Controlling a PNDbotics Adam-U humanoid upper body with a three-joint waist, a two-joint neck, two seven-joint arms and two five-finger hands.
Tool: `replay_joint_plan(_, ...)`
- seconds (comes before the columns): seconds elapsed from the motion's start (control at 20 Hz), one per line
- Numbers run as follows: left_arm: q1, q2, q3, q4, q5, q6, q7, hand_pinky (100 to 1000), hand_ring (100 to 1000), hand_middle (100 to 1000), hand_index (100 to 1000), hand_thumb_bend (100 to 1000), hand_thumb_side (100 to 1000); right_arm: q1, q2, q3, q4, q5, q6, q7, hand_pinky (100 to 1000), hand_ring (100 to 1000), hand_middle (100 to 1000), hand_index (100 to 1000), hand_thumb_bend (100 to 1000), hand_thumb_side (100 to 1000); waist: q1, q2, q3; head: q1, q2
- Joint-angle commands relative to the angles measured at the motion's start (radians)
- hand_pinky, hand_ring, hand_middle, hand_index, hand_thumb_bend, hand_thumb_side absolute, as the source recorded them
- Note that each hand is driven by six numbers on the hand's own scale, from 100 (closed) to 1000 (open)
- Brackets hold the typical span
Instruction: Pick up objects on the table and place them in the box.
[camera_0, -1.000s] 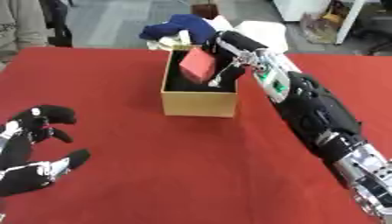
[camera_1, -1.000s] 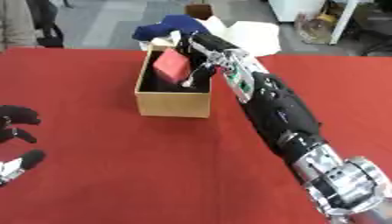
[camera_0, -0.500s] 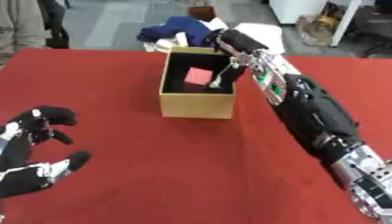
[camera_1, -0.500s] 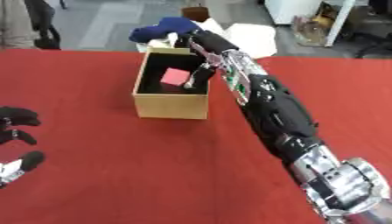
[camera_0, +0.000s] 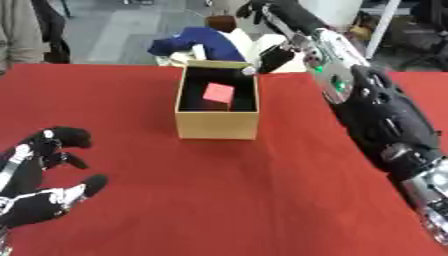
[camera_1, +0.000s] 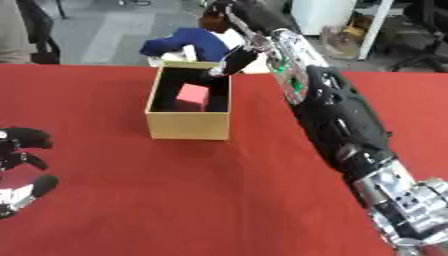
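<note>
Now right robot hand (camera_0: 282, 22) open, empty, above box (camera_0: 217, 121) w/ pink block (camera_0: 218, 93)

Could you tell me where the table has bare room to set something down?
The red table is bare between the box and the near edge, bordered by the left hand and the right arm. Behind the box it is crowded with blue cloth.

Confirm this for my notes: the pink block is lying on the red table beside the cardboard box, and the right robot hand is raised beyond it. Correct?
Not quite. The left eye view shows the pink block inside the cardboard box, not beside it on the red table. The right robot hand is indeed raised beyond the box.
</note>
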Motion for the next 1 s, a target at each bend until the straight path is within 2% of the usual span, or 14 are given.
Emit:
replay_joint_plan(0.05,-0.001,0.028,0.019,-0.004,-0.004,-0.002,0.014,550,730,674,744,679,280,0.022,-0.094,0.013,-0.144,-0.071,-0.002,-0.002,700,658,686,797,843,369,0.004,-0.021,-0.014,0.014,0.007)
replay_joint_plan(0.25,0.008,0.027,0.031,-0.001,-0.007,-0.003,0.027,549,729,674,744,677,278,0.109,-0.155,0.006,-0.272,-0.149,0.023,0.003,695,655,687,801,832,368,0.008,-0.022,-0.043,0.025,0.012)
replay_joint_plan(0.5,0.015,0.027,0.041,0.001,-0.010,-0.004,0.039,549,730,674,743,677,278,0.221,-0.194,-0.029,-0.378,-0.235,0.070,-0.002,686,650,686,804,813,363,0.013,-0.022,-0.065,0.035,0.017)
replay_joint_plan(1.0,0.032,0.024,0.064,0.004,-0.012,-0.005,0.060,549,730,673,742,677,278,0.406,-0.211,-0.101,-0.496,-0.271,0.122,-0.044,676,644,683,805,790,355,0.021,-0.018,-0.083,0.042,0.022)
